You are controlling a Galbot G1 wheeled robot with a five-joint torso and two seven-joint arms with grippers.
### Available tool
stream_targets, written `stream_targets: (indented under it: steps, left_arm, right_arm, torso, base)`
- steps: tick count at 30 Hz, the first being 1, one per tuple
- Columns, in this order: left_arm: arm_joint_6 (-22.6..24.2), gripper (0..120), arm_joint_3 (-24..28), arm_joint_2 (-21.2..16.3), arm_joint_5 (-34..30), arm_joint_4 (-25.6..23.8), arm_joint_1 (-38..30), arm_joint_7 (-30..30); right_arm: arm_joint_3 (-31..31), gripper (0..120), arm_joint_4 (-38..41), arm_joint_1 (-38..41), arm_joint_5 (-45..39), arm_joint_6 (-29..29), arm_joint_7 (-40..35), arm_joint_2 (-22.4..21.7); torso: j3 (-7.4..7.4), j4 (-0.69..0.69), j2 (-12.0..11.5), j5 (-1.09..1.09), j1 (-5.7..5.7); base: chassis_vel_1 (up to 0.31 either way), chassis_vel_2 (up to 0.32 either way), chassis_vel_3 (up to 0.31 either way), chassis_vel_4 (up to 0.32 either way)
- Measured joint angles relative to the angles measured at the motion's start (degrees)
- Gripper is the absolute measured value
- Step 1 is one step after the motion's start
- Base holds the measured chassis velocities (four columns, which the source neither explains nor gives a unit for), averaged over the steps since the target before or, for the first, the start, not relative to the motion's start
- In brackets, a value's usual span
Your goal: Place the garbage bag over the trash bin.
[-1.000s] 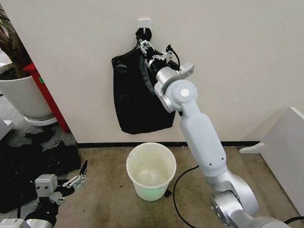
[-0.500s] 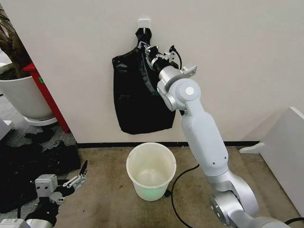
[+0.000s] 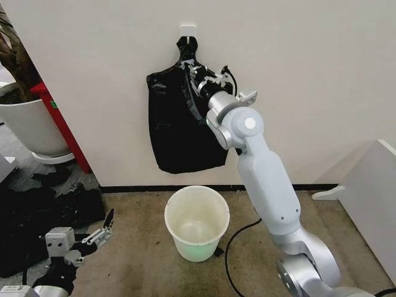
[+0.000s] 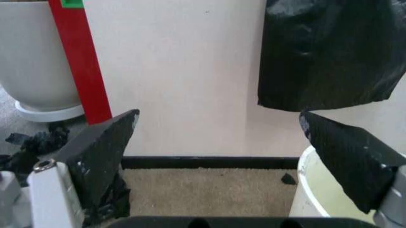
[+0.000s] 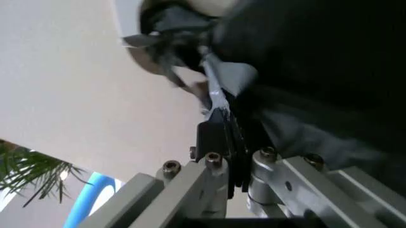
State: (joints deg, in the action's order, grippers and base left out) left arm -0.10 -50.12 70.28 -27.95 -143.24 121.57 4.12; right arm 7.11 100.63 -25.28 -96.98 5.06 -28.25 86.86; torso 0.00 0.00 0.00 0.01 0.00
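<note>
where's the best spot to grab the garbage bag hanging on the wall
Probably the gathered neck just under the wall hook, approached from the front. There the garbage bag bunches narrow enough for jaws to close around, while the body below hangs wide and flat against the wall. The right gripper is already there.

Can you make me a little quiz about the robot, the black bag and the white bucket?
1. True or false: the garbage bag hangs from a wall hook.
2. Which gripper is up at the bag's neck: A) left gripper B) right gripper?
3. Fill in: the trash bin stands on the ____, below the bag.

Key: 1 true; 2 B; 3 floor.
</note>
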Motion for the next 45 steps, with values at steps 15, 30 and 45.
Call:
stream_targets:
  steps: [15, 30, 45]
  left_arm:
    - [-0.5, 100, 0.3, 0.7, 0.0, 0.0, 0.0, -0.2]
    - [-0.6, 100, 0.3, 0.9, 0.0, 0.0, 0.0, -0.2]
    - [-0.7, 100, 0.4, 0.9, 0.0, 0.0, 0.0, -0.3]
  right_arm:
    - [-0.5, 0, 6.0, -7.7, -0.3, -0.4, -0.3, -2.5]
    - [-1.3, 0, 11.4, -15.6, 0.6, -0.3, 0.0, -4.4]
    - [-1.4, 0, 15.2, -26.8, 3.3, 0.9, 1.4, -5.5]
  torso:
    - [0.00, 0.01, 0.0, 0.00, 0.00]
    - [0.00, 0.00, 0.0, 0.00, 0.00]
    - [0.00, 0.00, 0.0, -0.02, 0.00]
  base:
    - [0.000, 0.000, 0.000, 0.000]
    - [0.000, 0.000, 0.000, 0.000]
    - [0.000, 0.000, 0.000, 0.000]
